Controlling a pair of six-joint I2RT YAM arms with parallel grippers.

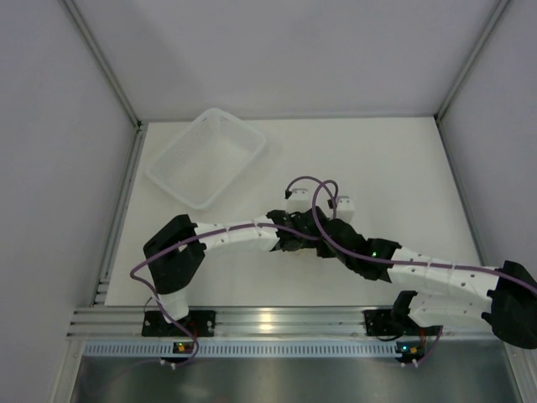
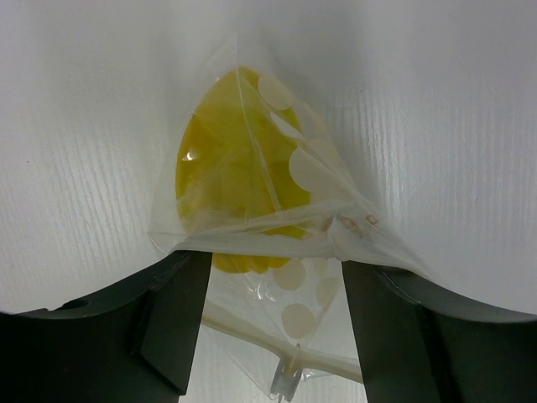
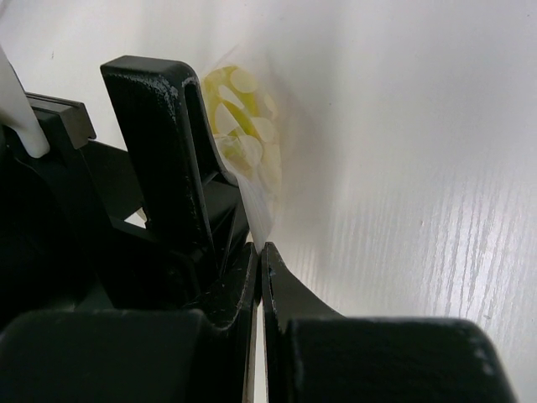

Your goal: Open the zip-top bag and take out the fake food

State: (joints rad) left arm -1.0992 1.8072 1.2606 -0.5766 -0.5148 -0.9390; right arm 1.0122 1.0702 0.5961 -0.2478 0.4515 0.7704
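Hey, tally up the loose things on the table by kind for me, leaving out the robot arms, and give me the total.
zip-top bag: 1
fake food: 1 (yellow, inside the bag)
basket tray: 1 (translucent white)
Total: 3
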